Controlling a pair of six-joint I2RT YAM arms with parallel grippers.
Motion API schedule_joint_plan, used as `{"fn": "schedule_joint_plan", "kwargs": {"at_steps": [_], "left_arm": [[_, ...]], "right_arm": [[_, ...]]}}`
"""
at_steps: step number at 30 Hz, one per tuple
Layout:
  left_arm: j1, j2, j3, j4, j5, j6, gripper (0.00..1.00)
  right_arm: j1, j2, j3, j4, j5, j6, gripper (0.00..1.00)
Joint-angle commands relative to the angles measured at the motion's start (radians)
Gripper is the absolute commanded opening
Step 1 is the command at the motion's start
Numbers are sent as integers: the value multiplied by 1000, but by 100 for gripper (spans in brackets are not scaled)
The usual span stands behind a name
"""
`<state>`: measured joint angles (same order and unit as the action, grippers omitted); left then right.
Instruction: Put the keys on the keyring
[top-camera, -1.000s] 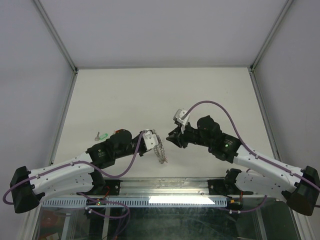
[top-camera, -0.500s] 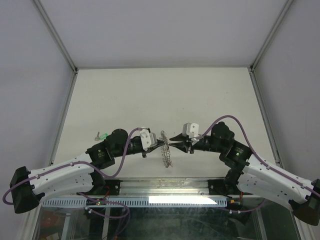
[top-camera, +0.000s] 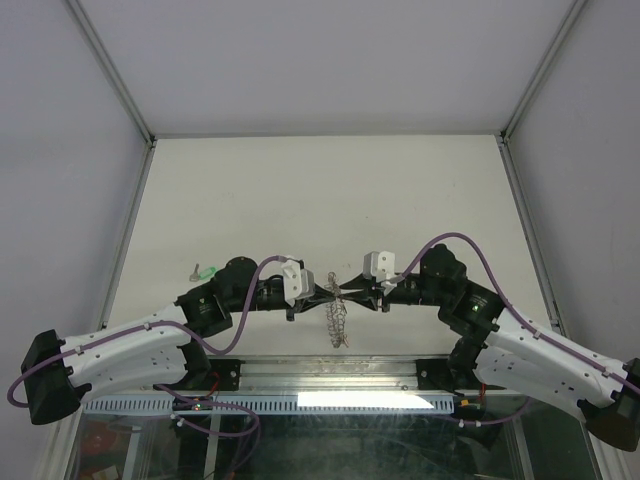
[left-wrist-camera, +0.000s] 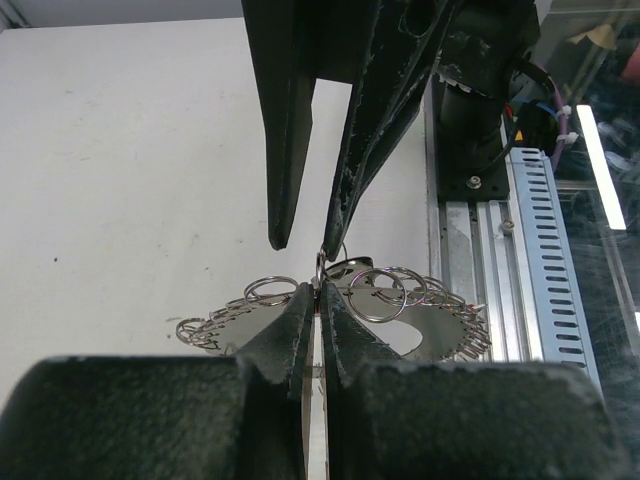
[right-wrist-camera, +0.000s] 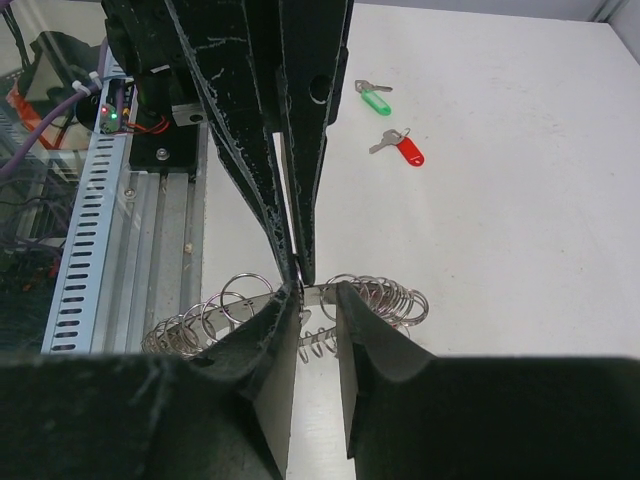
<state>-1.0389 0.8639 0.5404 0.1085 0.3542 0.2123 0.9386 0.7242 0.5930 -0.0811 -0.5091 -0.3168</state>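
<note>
While the left tool (left-wrist-camera: 318, 300) is clenched on the keyring (left-wrist-camera: 440, 330), held above the worktop (right-wrist-camera: 520, 200), the right tool (right-wrist-camera: 318, 300), its jaws slightly parted, meets the ring's fringe keyless, so steadying seems in hand and taking the ring over from the left tool probably comes next.

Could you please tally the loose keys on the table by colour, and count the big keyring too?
Green key: 1
Red key: 1
Keyring: 1
Total: 3
</note>
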Motion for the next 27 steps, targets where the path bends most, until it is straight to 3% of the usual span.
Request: {"fn": "schedule_joint_plan", "kwargs": {"at_steps": [1,27], "left_arm": [[10,-9,32,106,60,-18,0],[10,-9,45,127,76,-38,0]], "right_arm": [[0,-16,48,7,-30,-10,24],[0,12,48,-4,-79,11,21]]}}
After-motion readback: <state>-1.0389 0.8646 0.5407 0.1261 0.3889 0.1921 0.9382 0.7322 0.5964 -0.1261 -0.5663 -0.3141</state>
